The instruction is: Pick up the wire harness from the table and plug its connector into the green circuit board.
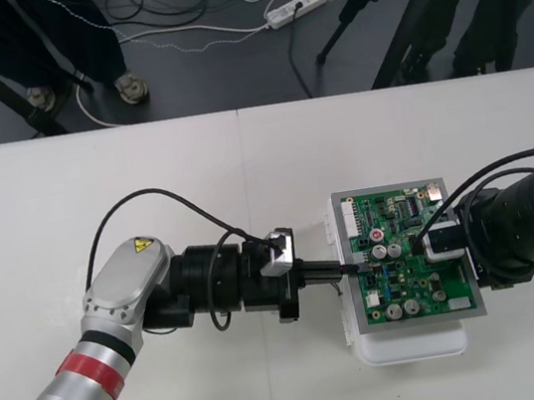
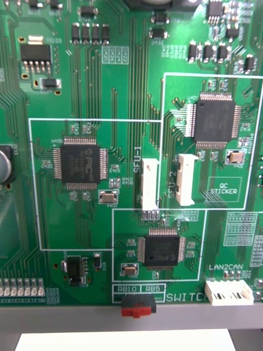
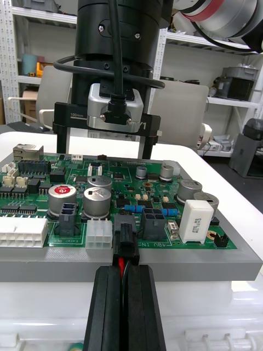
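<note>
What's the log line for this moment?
left gripper: shut on plug at circuit board edge | right gripper: open beside board | seating: unclear

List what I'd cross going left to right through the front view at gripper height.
Left arm → left gripper, shut on the harness plug at the board's left edge → green circuit board → right gripper, open just beyond the board's right edge.

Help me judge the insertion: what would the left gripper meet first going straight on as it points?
The left gripper, shut on the black plug, points at the green circuit board's edge; the plug would meet the black connector there first, seemingly touching it.
</note>
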You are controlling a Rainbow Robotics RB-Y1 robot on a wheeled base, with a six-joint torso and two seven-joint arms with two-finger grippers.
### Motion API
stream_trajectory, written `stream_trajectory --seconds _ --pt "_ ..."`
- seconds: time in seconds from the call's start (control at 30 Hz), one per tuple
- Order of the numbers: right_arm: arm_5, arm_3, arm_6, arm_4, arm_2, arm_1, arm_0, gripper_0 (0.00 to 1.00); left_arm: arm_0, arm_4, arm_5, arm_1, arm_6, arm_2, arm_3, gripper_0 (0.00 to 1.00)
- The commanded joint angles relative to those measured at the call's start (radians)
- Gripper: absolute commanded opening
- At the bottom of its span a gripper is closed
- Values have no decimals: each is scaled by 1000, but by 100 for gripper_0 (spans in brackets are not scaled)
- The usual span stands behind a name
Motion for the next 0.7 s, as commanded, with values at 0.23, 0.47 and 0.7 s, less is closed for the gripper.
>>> stream_trajectory --seconds 0.23,0.47,0.7 --pt "-5 -38 3 -5 17 12 9 100 -37 -10 42 -62 -32 -20 -14 0" --pt "-5 -38 5 -2 17 13 9 100 -37 -14 49 -68 -32 -20 -14 0" --pt "-5 -38 6 -2 17 12 9 100 -37 -17 49 -68 -32 -20 -14 0"
